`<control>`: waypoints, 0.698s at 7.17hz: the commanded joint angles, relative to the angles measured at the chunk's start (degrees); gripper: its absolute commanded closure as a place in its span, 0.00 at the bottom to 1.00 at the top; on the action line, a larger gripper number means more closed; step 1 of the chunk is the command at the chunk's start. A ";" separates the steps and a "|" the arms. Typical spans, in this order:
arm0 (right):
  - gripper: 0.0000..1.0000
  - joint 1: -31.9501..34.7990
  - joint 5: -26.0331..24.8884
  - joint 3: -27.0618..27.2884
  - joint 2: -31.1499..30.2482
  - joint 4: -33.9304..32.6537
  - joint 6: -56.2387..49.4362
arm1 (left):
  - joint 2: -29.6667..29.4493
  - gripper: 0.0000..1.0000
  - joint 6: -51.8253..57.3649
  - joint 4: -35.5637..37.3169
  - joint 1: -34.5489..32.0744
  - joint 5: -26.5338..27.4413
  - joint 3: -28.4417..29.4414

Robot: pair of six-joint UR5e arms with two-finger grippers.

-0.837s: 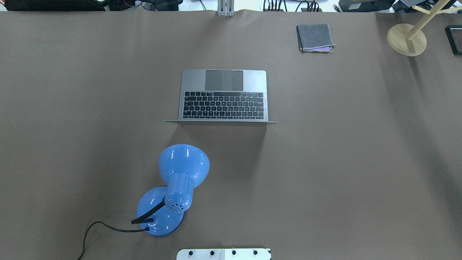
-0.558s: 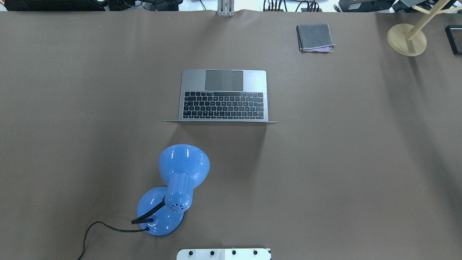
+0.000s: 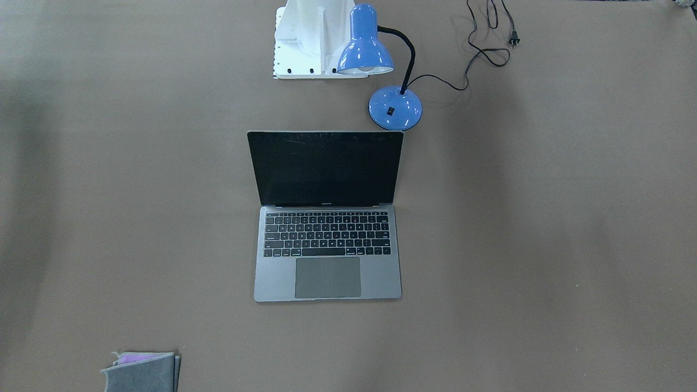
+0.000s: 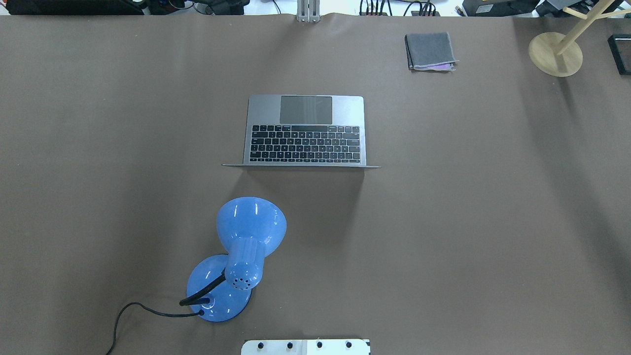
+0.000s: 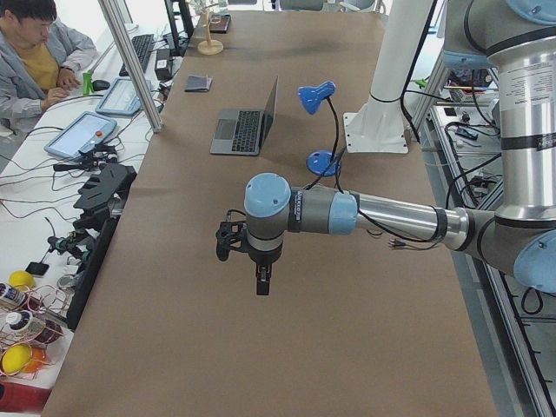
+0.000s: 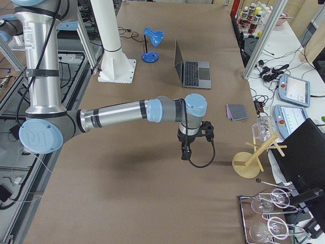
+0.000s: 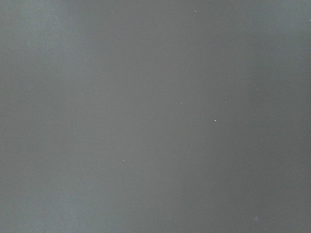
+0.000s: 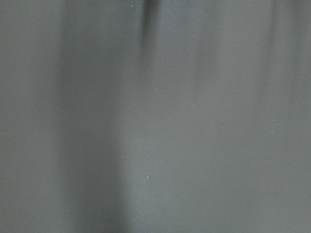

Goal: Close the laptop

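The laptop (image 4: 305, 129) stands open in the middle of the table, its dark screen (image 3: 325, 169) upright and facing away from the robot. It also shows in the exterior left view (image 5: 246, 130) and the exterior right view (image 6: 193, 72). My left gripper (image 5: 262, 285) hangs over bare table far from the laptop, seen only in the exterior left view. My right gripper (image 6: 185, 153) hangs over bare table at the other end, seen only in the exterior right view. I cannot tell whether either is open or shut. Both wrist views show only table cover.
A blue desk lamp (image 4: 241, 256) with a black cord stands between the robot base (image 4: 305, 346) and the laptop lid. A folded grey cloth (image 4: 430, 51) lies at the far right. A wooden stand (image 4: 556, 53) and glasses (image 6: 277, 223) sit at the right end.
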 commanded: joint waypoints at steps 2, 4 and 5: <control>0.00 0.00 0.66 -0.37 -0.16 0.04 0.02 | -0.61 0.03 -0.36 -0.09 0.08 -0.19 0.70; 0.00 -0.09 1.80 -0.64 -0.24 1.35 0.02 | -0.62 0.02 -0.10 -0.27 0.17 -0.19 0.88; 0.00 -0.09 3.19 -0.55 -0.07 1.71 0.02 | -0.53 0.02 -0.18 -0.36 0.17 -0.19 0.62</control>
